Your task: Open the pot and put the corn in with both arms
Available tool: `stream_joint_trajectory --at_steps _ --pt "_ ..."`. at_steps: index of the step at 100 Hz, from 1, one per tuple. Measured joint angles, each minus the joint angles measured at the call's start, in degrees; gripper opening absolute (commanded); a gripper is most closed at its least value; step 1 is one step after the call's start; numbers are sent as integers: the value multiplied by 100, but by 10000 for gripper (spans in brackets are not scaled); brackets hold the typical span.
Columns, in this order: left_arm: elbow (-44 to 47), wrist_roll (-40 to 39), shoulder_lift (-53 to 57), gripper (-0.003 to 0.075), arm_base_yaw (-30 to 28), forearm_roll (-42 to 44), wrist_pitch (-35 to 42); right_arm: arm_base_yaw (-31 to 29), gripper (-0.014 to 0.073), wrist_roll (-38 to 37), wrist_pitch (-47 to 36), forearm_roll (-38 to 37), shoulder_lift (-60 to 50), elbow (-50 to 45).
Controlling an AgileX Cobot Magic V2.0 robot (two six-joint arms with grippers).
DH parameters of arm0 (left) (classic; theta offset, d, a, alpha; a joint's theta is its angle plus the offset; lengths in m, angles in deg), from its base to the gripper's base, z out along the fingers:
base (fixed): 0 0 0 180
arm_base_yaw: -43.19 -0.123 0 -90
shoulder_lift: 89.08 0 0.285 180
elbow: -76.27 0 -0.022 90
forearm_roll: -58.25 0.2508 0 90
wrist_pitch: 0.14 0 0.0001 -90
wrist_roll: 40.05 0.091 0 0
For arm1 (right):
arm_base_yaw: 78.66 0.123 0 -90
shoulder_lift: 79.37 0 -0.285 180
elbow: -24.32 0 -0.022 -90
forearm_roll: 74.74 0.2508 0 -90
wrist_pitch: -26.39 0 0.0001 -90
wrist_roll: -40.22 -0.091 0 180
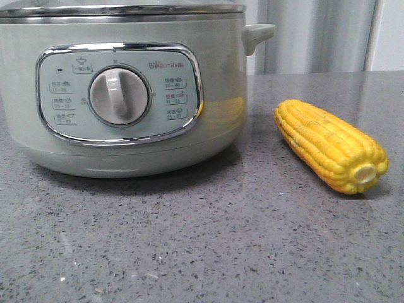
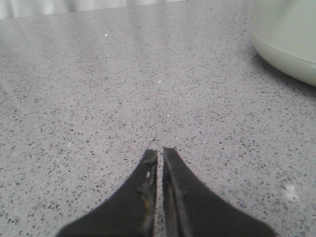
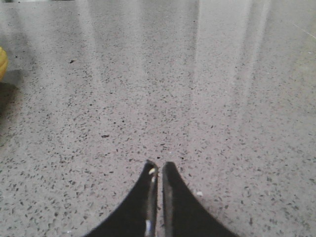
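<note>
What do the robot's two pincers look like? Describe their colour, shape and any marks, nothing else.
Only the fingers show, in the wrist views. The left pincer has two black, matte fingers, broad at the base and curving in to narrow pointed tips, with scuffed, brownish wear along their inner edges. The right pincer has the same black, tapering shape, with small pale specks near its tips. No cables, labels or arm links are in view.

Pot (image 1: 126, 126) glossy, chrome-trimmed; corn (image 1: 328, 146) bumpy; table (image 1: 189, 240) polished speckled stone
</note>
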Motion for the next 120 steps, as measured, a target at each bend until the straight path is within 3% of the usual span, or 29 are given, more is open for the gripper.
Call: stream_joint_trajectory --at_steps 95,120 --pt "0 0 0 -20 0 131 91 0 -66 0 9 -138 0 0" --pt "0 0 0 -20 0 873 343 0 -66 0 -27 -204 0 0"
